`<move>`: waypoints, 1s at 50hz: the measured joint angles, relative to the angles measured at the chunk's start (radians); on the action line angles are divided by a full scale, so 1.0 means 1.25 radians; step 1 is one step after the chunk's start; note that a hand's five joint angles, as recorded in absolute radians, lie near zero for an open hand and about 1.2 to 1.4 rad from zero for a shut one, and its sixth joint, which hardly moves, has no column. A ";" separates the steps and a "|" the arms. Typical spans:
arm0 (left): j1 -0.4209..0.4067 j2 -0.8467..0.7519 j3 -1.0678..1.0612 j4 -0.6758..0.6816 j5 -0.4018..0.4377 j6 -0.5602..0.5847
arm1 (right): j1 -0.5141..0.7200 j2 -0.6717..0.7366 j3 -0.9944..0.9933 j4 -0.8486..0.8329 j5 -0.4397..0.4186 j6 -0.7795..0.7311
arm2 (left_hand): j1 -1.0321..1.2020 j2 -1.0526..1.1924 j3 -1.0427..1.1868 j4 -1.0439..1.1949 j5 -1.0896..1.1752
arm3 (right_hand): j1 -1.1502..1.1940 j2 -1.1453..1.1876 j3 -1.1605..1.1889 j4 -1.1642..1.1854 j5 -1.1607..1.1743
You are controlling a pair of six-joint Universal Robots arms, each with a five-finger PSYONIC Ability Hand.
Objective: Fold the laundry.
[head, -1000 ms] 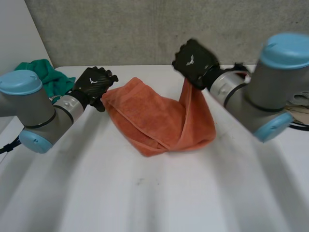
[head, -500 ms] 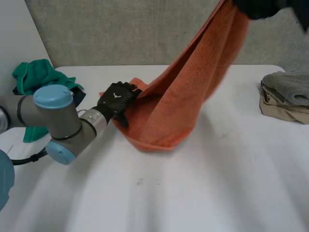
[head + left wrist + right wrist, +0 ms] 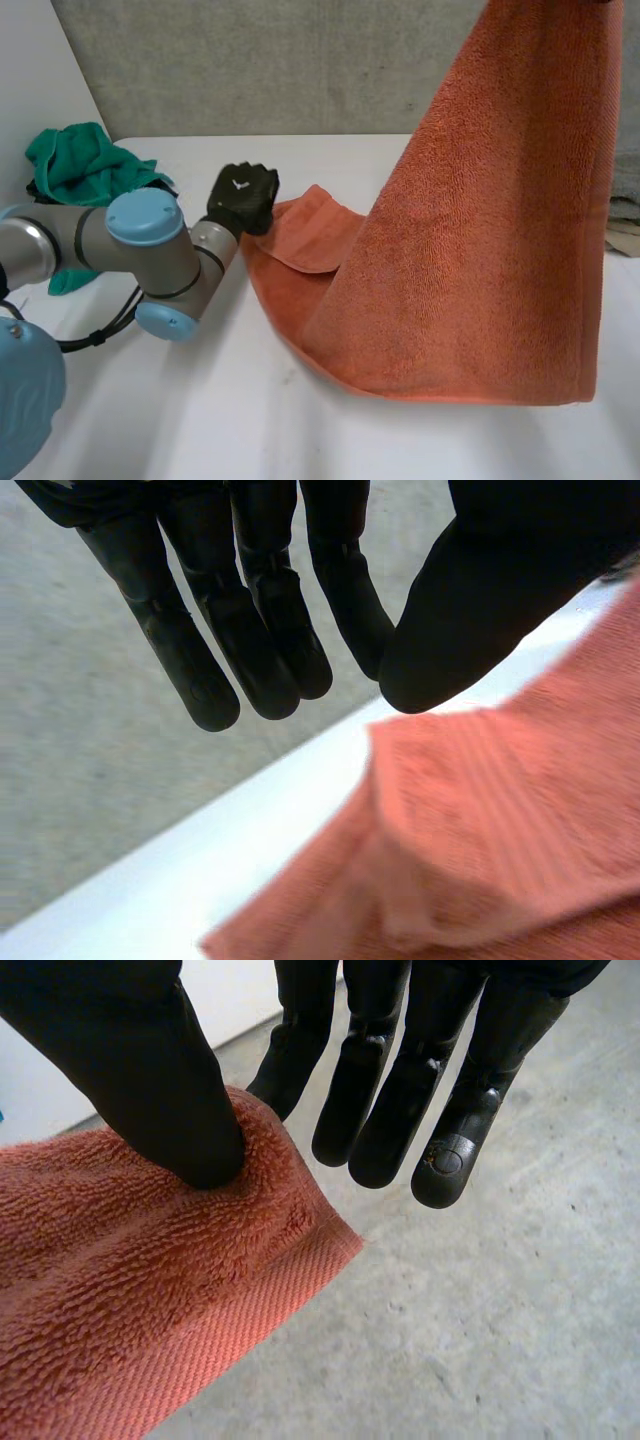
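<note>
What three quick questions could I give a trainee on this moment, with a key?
1. True or false: the orange towel lies folded flat.
2. The left hand is open beside the towel. What is the right hand doing? A) hovering open B) pinching a towel corner C) pressing the table
3. Fill in: the other cloth heap is ____ in colour.
Key: 1 false, it hangs lifted; 2 B; 3 green.
</note>
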 measured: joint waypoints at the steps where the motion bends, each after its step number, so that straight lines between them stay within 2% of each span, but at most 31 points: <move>1: 0.001 0.006 -0.003 0.002 -0.004 0.000 | -0.004 0.000 0.001 0.000 0.000 0.000 | 0.000 0.000 0.000 0.000 0.000 | 0.000 0.000 0.000 0.000 0.000; 3: 0.008 0.027 -0.019 0.005 -0.011 0.000 | -0.018 0.001 0.003 0.001 -0.001 -0.001 | -0.074 -0.083 -0.080 -0.070 -0.053 | 0.000 0.000 0.000 0.000 0.000; 4: 0.011 0.038 -0.029 0.004 -0.012 0.000 | -0.023 0.001 0.004 0.001 -0.001 -0.001 | -0.254 -0.247 -0.229 -0.234 -0.207 | 0.000 0.000 0.000 0.000 0.000; 5: 0.012 0.042 -0.033 0.004 -0.012 0.000 | -0.025 0.001 0.004 0.001 -0.001 -0.001 | -0.254 -0.247 -0.229 -0.234 -0.207 | 0.000 0.000 0.000 0.000 0.000; 6: 0.016 0.057 -0.053 -0.002 -0.005 0.001 | -0.031 0.001 0.005 0.001 -0.001 -0.001 | -0.468 -0.449 -0.439 -0.437 -0.401 | 0.000 0.000 0.000 0.000 0.000; 8: 0.018 0.074 -0.080 -0.016 0.013 0.001 | -0.034 0.001 0.005 0.000 -0.001 -0.001 | -0.599 -0.579 -0.561 -0.574 -0.538 | 0.000 0.000 0.000 0.000 0.000; 9: 0.018 0.074 -0.080 -0.016 0.013 0.001 | -0.034 0.001 0.005 0.000 -0.001 -0.001 | -0.599 -0.579 -0.561 -0.574 -0.538 | 0.000 0.000 0.000 0.000 0.000; 11: 0.019 0.096 -0.120 -0.044 0.055 0.000 | -0.035 0.000 0.000 -0.002 -0.003 -0.001 | -0.689 -0.705 -0.695 -0.707 -0.675 | 0.000 0.000 0.000 0.000 0.000; 15: 0.014 0.110 -0.148 -0.074 0.107 -0.002 | -0.032 -0.001 -0.011 -0.005 -0.004 0.001 | -0.712 -0.731 -0.721 -0.733 -0.708 | 0.000 0.000 0.000 0.000 0.000; 20: -0.009 0.098 -0.142 -0.092 0.154 -0.004 | -0.028 -0.002 -0.038 -0.007 -0.008 0.013 | -0.712 -0.731 -0.721 -0.733 -0.708 | 0.000 0.000 0.000 0.000 0.000; 27: -0.053 0.034 -0.069 -0.089 0.155 -0.017 | -0.022 -0.015 -0.057 -0.007 -0.014 0.040 | -0.708 -0.721 -0.717 -0.728 -0.689 | 0.000 0.000 0.000 0.001 0.000; 32: -0.097 -0.034 0.020 -0.082 0.099 -0.039 | -0.007 -0.029 -0.063 -0.006 -0.015 0.055 | -0.543 -0.567 -0.562 -0.576 -0.537 | 0.000 0.000 0.000 0.001 0.000; 34: -0.110 -0.058 0.050 -0.075 0.062 -0.045 | 0.002 -0.033 -0.063 -0.004 -0.013 0.057 | -0.262 -0.328 -0.324 -0.328 -0.297 | 0.000 0.000 0.000 0.001 0.000; 37: -0.120 -0.080 0.078 -0.063 0.018 -0.048 | 0.005 -0.034 -0.061 -0.003 -0.012 0.057 | -0.029 -0.090 -0.100 -0.102 -0.073 | 0.000 0.000 0.000 0.001 0.000; 39: -0.121 -0.085 0.085 -0.058 0.004 -0.048 | 0.006 -0.034 -0.059 -0.002 -0.011 0.057 | -0.029 -0.090 -0.100 -0.102 -0.073 | 0.000 0.000 0.000 0.001 0.000; 40: -0.125 -0.098 0.103 -0.038 -0.046 -0.047 | 0.004 -0.034 -0.053 -0.001 -0.010 0.056 | -0.003 -0.002 -0.002 -0.003 -0.008 | 0.000 0.000 0.000 0.001 0.000; 43: -0.121 -0.094 0.104 -0.014 -0.092 -0.043 | 0.000 -0.033 -0.042 -0.001 -0.012 0.056 | -0.003 0.000 0.000 0.000 -0.008 | 0.000 0.000 0.000 0.003 0.000; 50: -0.065 -0.003 0.030 0.012 -0.135 -0.017 | -0.031 -0.020 -0.009 -0.002 -0.016 0.050 | -0.003 0.001 0.001 0.000 -0.008 | 0.000 0.000 0.000 0.003 0.000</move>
